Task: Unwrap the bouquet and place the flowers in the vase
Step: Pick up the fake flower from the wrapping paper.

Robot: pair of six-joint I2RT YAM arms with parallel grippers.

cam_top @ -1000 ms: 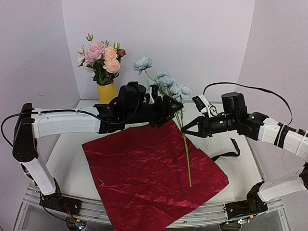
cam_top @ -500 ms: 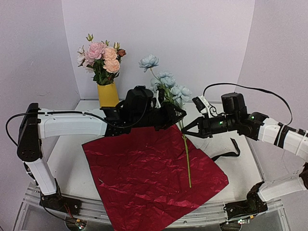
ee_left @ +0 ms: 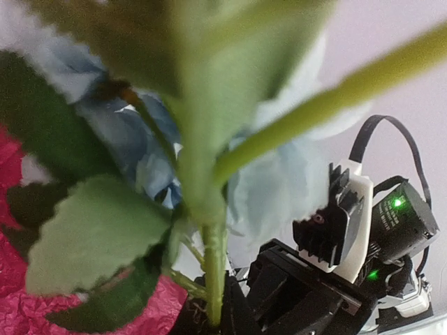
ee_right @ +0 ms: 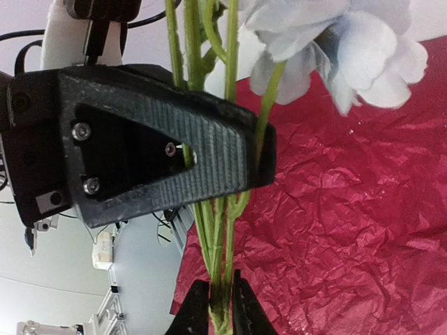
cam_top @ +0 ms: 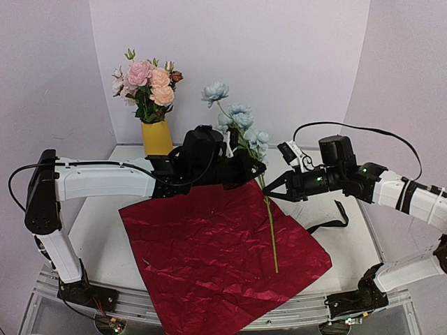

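The left pincer is shut tight on the pale blue fake flowers with thin green stems, and the right pincer pinches one stem just below.

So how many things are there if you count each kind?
yellow vase: 1
red paper: 1
black ribbon: 1
flower bunches: 2, the pink and peach flowers in the vase and the blue flowers held up over the paper
grippers: 2, the left gripper and the right gripper, both on the blue flowers' stem
Total: 7
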